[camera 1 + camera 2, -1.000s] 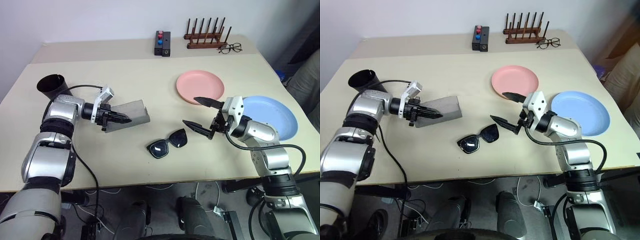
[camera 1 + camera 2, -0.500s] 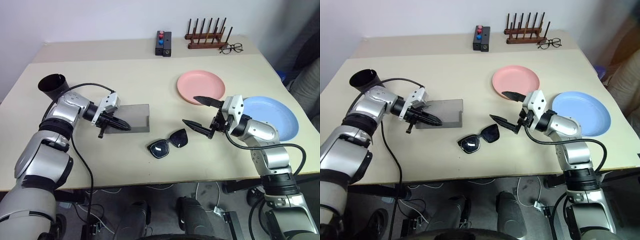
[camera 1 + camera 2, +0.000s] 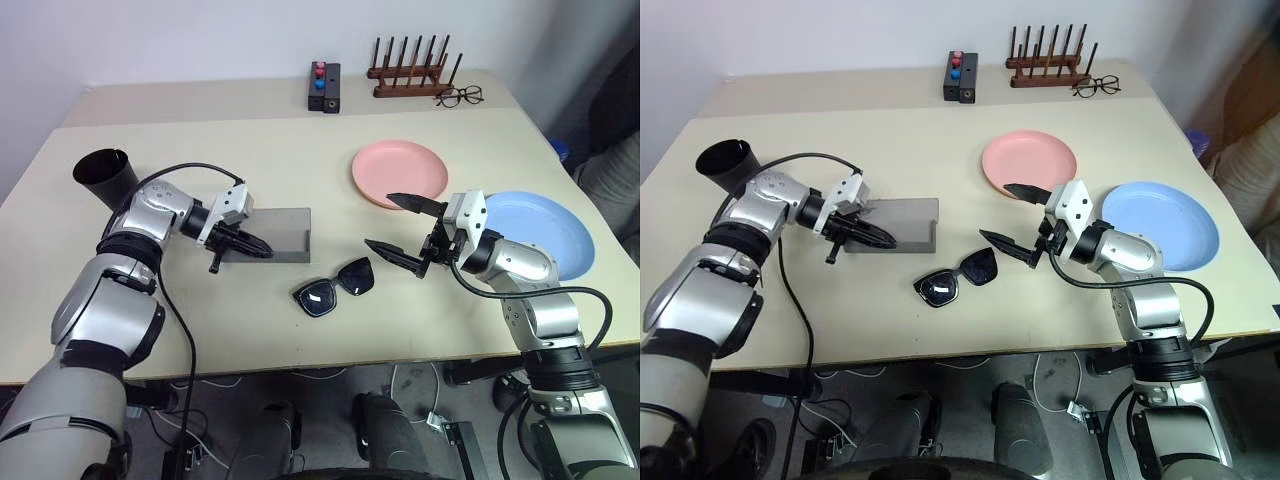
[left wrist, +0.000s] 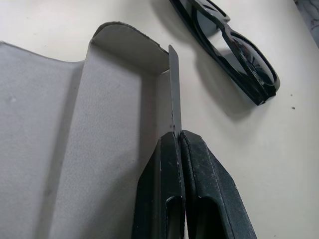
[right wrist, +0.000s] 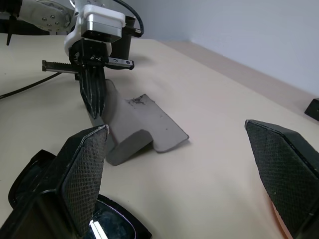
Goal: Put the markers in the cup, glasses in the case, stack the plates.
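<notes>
Two grippers are in play beside the sunglasses (image 3: 335,286), which lie folded on the table (image 3: 300,170) just in front of the open grey case (image 3: 275,233). The left gripper (image 3: 243,243) has its fingers pressed together on one thin wall of the case, pinching the edge, so the case rests flat with its pale lining facing up and its raised end flap on the side nearest the sunglasses. The right gripper (image 3: 400,232) hovers just to the right of the sunglasses with its fingers spread wide and nothing between them.

The step in hand looks like getting the sunglasses into the case. To do it well, the left arm should probably keep the case pinned flat and steady, lining up, while the right gripper comes down over the frame and closes across the bridge or the folded arms, not the lenses. Lifting only enough to pass the flap, then laying them lengthwise along the lining, should seat them cleanly.

Farther from the case, the black cup (image 3: 102,175) stands to its left, and the pink plate (image 3: 400,172) and blue plate (image 3: 545,232) sit apart to its right, unstacked.
</notes>
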Motion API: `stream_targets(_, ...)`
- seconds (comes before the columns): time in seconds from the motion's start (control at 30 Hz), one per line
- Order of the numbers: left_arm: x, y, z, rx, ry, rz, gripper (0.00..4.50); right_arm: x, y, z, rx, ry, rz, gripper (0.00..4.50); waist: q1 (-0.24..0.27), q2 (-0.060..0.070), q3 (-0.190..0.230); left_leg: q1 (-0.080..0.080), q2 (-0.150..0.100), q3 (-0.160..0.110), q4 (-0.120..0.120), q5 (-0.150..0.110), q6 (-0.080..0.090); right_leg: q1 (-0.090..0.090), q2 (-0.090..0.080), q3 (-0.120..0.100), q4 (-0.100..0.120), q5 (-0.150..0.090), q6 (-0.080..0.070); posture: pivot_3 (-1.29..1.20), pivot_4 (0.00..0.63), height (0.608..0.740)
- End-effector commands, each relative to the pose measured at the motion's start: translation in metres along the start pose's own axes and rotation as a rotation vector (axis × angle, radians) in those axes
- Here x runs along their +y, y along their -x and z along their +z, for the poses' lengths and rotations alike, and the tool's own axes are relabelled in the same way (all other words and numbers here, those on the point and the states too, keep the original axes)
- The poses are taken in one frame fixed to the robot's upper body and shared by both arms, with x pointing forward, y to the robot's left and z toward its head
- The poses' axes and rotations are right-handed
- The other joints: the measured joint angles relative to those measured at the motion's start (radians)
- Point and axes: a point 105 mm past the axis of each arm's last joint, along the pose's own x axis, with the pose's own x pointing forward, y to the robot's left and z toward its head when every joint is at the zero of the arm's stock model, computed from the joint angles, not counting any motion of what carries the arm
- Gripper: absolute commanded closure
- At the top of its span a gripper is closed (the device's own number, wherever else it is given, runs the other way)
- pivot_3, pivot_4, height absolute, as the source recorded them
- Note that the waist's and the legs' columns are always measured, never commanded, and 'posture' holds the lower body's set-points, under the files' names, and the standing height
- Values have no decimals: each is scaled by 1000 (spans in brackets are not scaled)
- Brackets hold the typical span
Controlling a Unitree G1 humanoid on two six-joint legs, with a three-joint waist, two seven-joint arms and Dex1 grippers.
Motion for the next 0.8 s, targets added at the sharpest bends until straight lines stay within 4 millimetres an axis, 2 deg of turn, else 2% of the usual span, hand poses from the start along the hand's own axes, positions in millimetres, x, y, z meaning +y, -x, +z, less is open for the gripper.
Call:
stream_targets(0.03,7,7,15,-23,-34,27,4465,-2,1,14,-37,43,-3,0,0,0,0,0,0,0,0,0,0,0,0,0,0,0,0,0,150,740)
stream_targets(0.1,7,5,16,-38,-22,25,4465,-2,0,14,-39,41,-2,0,0,0,0,0,0,0,0,0,0,0,0,0,0,0,0,0,150,740)
stream_targets(0.13,7,5,18,-47,-33,29,3920,-2,0,14,-40,42,-1,0,0,0,0,0,0,0,0,0,0,0,0,0,0,0,0,0,150,740)
stream_targets(0.2,8,6,19,-53,-47,35,3137,-2,-1,14,-40,43,2,0,1,0,0,0,0,0,0,0,0,0,0,0,0,0,0,0,150,740)
stream_targets(0.4,11,15,27,-95,-19,62,182,-2,-2,14,-42,42,8,0,0,0,0,0,0,0,0,0,0,0,0,0,0,0,0,0,150,740)
stream_targets(0.53,16,34,43,-174,-19,120,83,1,-4,19,-36,73,42,0,-1,0,0,0,0,0,0,0,0,0,0,0,0,0,0,0,150,740)
stream_targets(0.67,20,55,62,-352,56,171,83,10,-7,21,22,180,120,0,-2,0,0,0,0,0,0,0,0,0,0,0,0,0,0,0,150,740)
stream_targets(0.8,13,74,61,-482,146,180,83,30,-17,11,150,283,236,0,-8,0,0,0,0,0,1,0,0,0,1,0,1,0,1,0,150,740)
